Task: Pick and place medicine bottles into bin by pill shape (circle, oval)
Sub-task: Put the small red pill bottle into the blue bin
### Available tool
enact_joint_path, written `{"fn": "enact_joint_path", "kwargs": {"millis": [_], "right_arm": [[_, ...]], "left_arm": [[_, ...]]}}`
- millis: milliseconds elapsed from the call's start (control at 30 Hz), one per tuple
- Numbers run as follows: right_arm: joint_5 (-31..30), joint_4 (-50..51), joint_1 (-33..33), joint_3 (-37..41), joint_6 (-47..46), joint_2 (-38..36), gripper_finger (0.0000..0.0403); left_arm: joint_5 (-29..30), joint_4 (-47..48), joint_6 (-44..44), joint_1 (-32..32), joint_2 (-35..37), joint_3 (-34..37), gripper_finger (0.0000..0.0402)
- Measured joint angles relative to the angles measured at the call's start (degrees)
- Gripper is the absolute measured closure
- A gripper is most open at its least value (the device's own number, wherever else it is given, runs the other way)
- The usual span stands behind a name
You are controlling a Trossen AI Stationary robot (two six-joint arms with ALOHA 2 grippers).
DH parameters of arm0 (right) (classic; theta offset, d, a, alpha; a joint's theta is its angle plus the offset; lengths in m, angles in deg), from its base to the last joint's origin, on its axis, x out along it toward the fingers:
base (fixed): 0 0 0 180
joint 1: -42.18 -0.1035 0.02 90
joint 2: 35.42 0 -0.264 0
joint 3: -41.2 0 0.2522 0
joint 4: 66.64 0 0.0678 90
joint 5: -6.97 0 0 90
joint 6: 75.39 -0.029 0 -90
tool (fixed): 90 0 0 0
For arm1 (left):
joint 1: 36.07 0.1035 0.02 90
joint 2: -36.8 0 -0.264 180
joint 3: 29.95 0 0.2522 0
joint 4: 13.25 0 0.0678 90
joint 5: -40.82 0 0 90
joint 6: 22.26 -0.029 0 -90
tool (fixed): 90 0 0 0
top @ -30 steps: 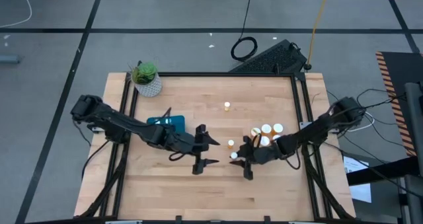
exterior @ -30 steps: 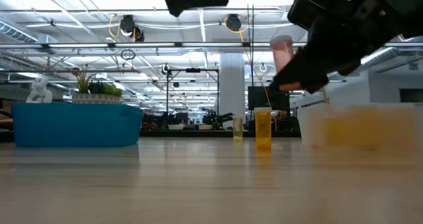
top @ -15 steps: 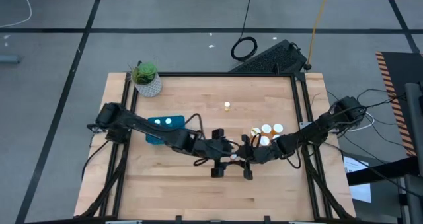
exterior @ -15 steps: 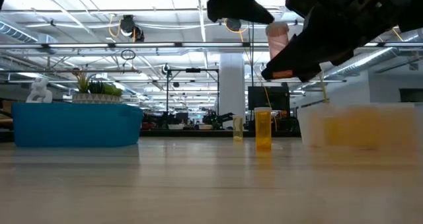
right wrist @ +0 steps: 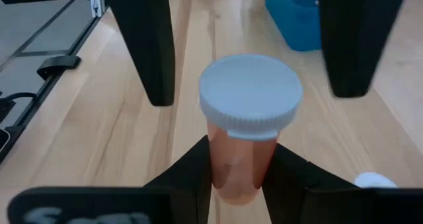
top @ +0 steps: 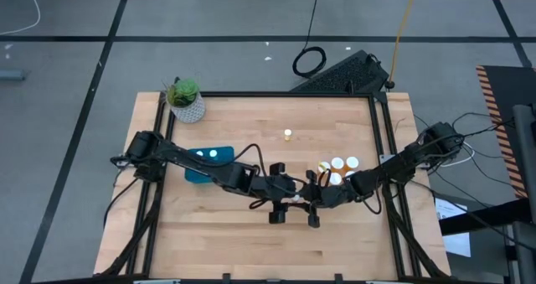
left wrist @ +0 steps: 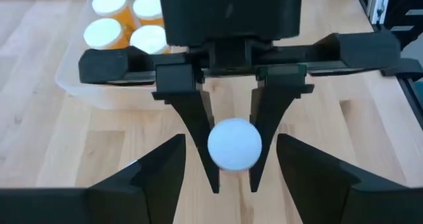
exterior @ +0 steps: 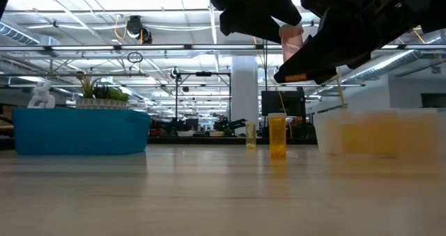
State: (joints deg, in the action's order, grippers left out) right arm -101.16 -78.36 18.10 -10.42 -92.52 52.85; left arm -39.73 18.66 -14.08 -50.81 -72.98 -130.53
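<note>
Right gripper (top: pixel 311 207) pinches a small amber medicine bottle (right wrist: pixel 246 141) with round white cap (left wrist: pixel 234 143), held above the table (top: pixel 335 234) at mid-front. Left gripper (top: pixel 276 209) faces it, fingers (right wrist: pixel 147 42) spread either side of the cap, not touching.

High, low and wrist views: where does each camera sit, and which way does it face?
High view: above the table, facing down; both arms meet at the bottle.
Low view: table height, facing level across; both arms enter from above.
Left wrist view: on the left arm, facing the right jaws; left jaws open.
Right wrist view: on the right arm, facing the blue bin; right jaws hold the bottle.
All four share that bottle.
</note>
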Motion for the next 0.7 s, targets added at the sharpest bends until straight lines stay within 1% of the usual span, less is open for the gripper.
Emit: {"fn": "enact_joint_path", "kwargs": {"millis": [333,700], "right_arm": [[0.0,-0.64,0.0,0.0,0.51,0.0,0.0307],[0.0,-1.26,0.0,0.0,0.51,0.0,0.0307]], "left_arm": [[-0.04,-0.51,-1.01,0.1,-0.71,0.04,0.0203],[0.85,-2.8,-2.11,0.25,-1.49,0.04,0.0206]]}}
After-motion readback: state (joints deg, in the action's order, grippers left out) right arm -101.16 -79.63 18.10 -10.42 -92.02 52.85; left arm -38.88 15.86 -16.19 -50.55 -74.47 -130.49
